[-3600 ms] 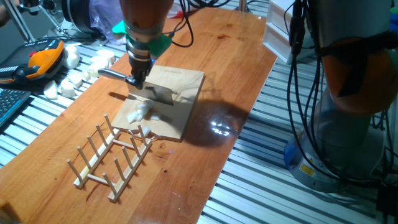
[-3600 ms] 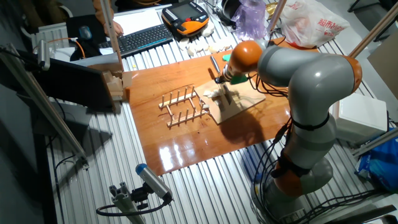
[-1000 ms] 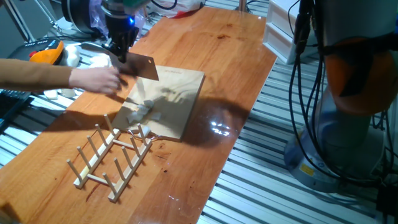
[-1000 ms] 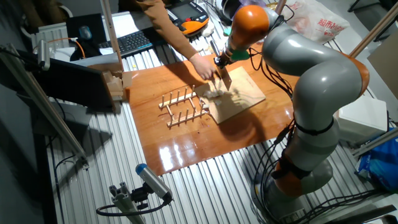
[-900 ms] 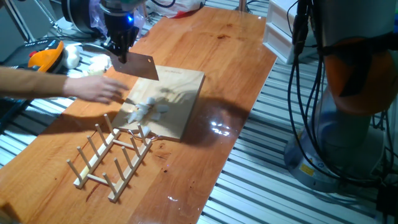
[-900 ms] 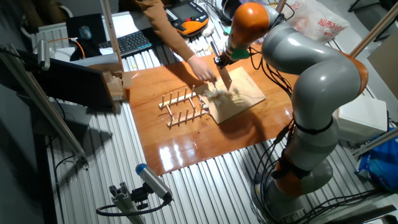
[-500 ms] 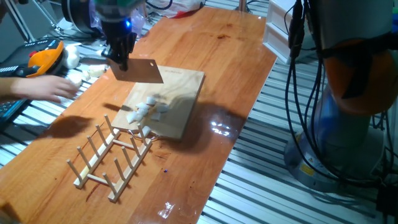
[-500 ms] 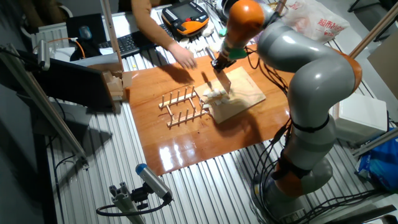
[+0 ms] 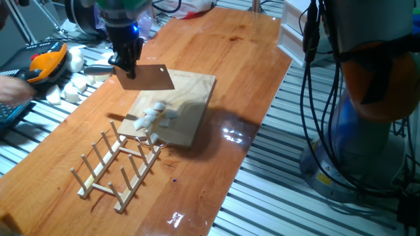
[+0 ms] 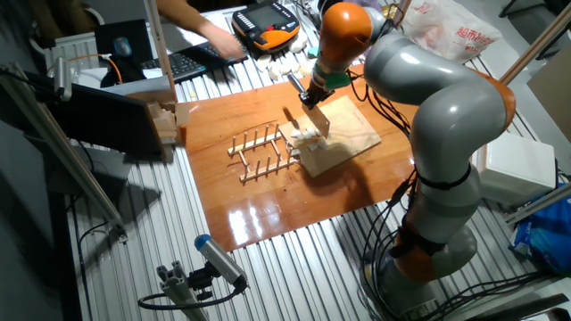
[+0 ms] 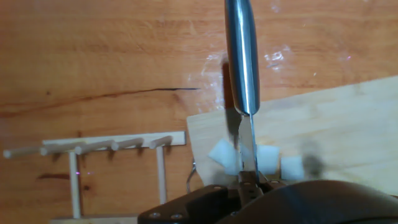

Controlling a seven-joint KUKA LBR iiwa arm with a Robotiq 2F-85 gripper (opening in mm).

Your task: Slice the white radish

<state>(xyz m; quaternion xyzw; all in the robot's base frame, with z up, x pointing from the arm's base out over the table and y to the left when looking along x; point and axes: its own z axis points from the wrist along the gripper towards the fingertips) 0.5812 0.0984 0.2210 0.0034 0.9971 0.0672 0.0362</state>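
Observation:
The white radish (image 9: 155, 116) lies as several small white pieces near the front left corner of the wooden cutting board (image 9: 188, 98). My gripper (image 9: 127, 67) hangs above the board's left edge, shut on the flat blade of a knife (image 9: 149, 78) near its handle, and the blade is held clear of the board. In the other fixed view the gripper (image 10: 308, 95) holds the knife (image 10: 317, 120) just above the radish pieces (image 10: 309, 136). In the hand view the knife handle (image 11: 241, 56) runs up the frame, with radish pieces (image 11: 268, 156) on the board (image 11: 329, 127) below the blade.
A wooden dish rack (image 9: 119, 167) stands in front of the board. A heap of blocky white chunks (image 9: 71, 87) and an orange teach pendant (image 9: 44, 63) lie off the table's left edge. A person's hand (image 9: 12, 85) is at the far left. The arm's base (image 9: 367, 118) stands on the right.
The person's hand has pulled away from the board to the far left, leaving the radish pieces there. My gripper has shifted up and slightly sideways with the knife.

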